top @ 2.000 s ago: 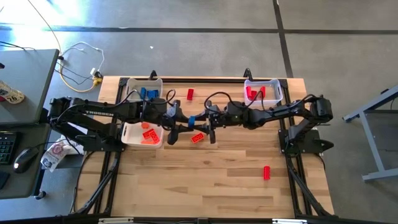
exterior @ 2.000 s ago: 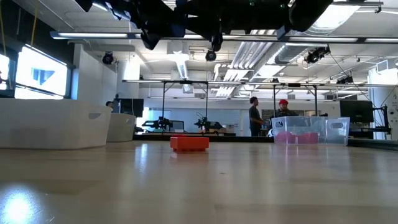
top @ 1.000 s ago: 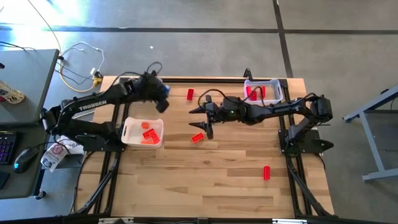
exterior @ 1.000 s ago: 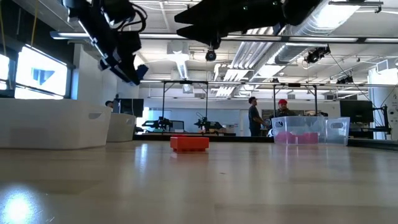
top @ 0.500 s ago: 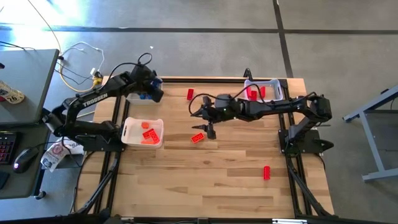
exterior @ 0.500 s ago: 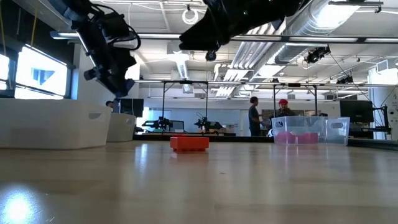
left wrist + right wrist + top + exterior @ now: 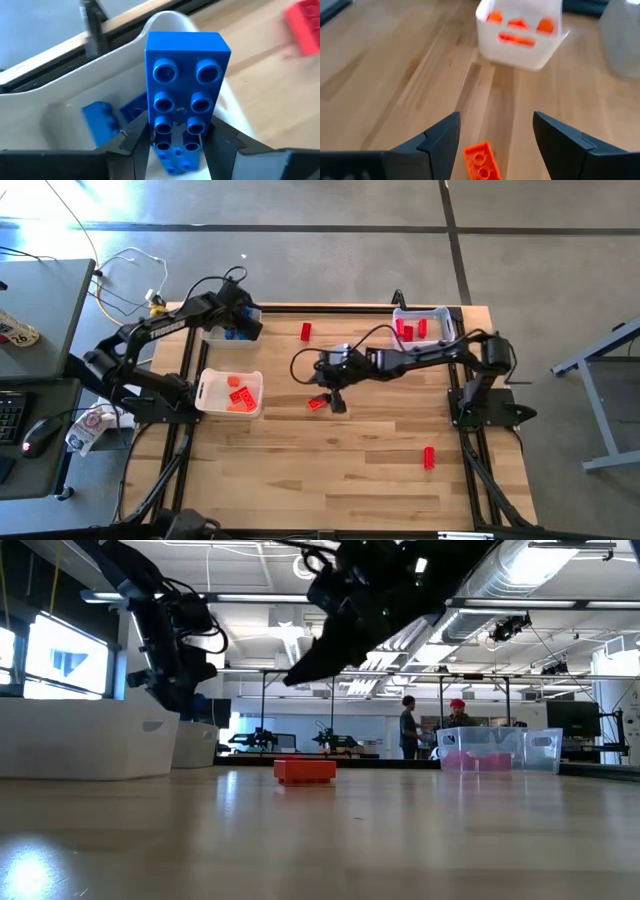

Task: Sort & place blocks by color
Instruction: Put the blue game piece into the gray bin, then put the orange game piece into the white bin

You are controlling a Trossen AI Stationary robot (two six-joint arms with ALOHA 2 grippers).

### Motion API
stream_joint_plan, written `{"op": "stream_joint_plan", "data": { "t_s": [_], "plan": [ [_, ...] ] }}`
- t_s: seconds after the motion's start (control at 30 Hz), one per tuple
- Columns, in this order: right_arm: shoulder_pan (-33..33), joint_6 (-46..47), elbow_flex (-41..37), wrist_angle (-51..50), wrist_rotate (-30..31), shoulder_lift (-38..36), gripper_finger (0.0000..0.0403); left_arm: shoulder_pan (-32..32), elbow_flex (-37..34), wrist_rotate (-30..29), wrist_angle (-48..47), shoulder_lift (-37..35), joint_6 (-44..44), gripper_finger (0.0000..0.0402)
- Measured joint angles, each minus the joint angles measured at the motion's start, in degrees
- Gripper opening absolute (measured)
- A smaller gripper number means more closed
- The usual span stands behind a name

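My left gripper (image 7: 243,329) is over the white far-left bin (image 7: 212,332) and is shut on a blue studded block (image 7: 186,75). More blue blocks (image 7: 100,116) lie inside that bin. My right gripper (image 7: 495,142) hangs open above an orange block (image 7: 481,162) that lies flat on the table middle (image 7: 318,402); its fingers stand on either side of the block, apart from it. In the low view the orange block (image 7: 305,771) rests on the wood, with the right gripper (image 7: 308,665) above it. My left gripper pinches the blue block between its two fingers (image 7: 137,142), one on each long side, at the end nearest the wrist (image 7: 180,131). The studded face is turned toward the wrist camera. The block is lifted clear, above the bin's inside.
A white bin with orange blocks (image 7: 230,393) stands near the left edge. A clear bin with red blocks (image 7: 422,327) stands at the far right. Single red blocks lie at the far middle (image 7: 306,331) and the near right (image 7: 429,457). Bare wood lies in the near middle.
My left gripper carried the blue block toward the far-left bin and sank lower over it, staying shut on the block. My right gripper tipped downward and came down over the orange block, staying open. The orange block has not moved.
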Motion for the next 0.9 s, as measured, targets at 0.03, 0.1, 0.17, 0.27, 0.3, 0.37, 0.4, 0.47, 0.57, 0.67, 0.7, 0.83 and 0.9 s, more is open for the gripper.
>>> {"op": "stream_joint_plan", "data": {
  "t_s": [0.03, 0.1, 0.17, 0.27, 0.3, 0.37, 0.4, 0.47, 0.57, 0.67, 0.7, 0.83, 0.9],
  "plan": [
    [0.00, 0.02, -0.02, -0.38, -0.26, 0.66, 0.0236, 0.06, 0.00, -1.14, 0.00, 0.27, -0.08, 0.0130],
    [0.00, 0.02, -0.02, 0.11, -1.03, 2.02, 0.0236, 0.12, 0.00, -3.43, 0.04, 0.63, -0.08, 0.0140],
    [0.00, 0.00, -0.02, -0.01, -1.26, 3.38, 0.0236, 0.12, 0.00, -3.68, 0.08, 0.77, -0.08, 0.0154],
    [0.00, -1.07, -0.02, -0.41, -1.25, 4.90, 0.0236, 0.05, 0.00, -3.56, 0.17, 0.77, -0.08, 0.0180],
    [0.00, -1.65, -0.02, -0.26, -1.26, 5.37, 0.0236, 0.08, 0.00, -3.56, 0.17, 0.77, -0.08, 0.0188],
    [-0.01, -2.94, -0.02, -1.11, -1.24, 6.16, 0.0236, 0.08, 0.00, -3.60, 0.19, 0.77, -0.08, 0.0203],
    [-0.01, -3.41, -0.02, -1.23, -1.27, 6.66, 0.0236, 0.08, 0.00, -3.61, 0.19, 0.77, -0.08, 0.0210],
    [-0.01, -4.22, -0.02, -1.50, -1.92, 7.34, 0.0236, 0.08, 0.15, -3.49, -0.04, 0.77, -0.08, 0.0222],
    [0.00, -4.46, -0.02, -1.35, -3.34, 8.00, 0.0236, 0.08, 1.38, -2.21, -0.77, 0.77, -0.08, 0.0232],
    [-0.04, -4.48, -0.03, -2.32, -3.34, 8.04, 0.0236, 0.08, 3.30, 1.14, -2.46, 0.77, -0.08, 0.0234],
    [-0.07, -4.48, -0.04, -2.59, -3.32, 8.04, 0.0236, 0.08, 4.04, 2.19, -2.95, 0.77, -0.08, 0.0234],
    [-0.33, -5.34, -0.02, -3.67, -2.79, 8.28, 0.0236, -0.18, 6.66, 6.14, -3.67, 0.74, -0.10, 0.0232],
    [-0.44, -5.53, -0.04, -4.92, -1.76, 8.81, 0.0236, -0.51, 7.76, 8.64, -3.79, 0.74, -0.13, 0.0232]
  ]
}}
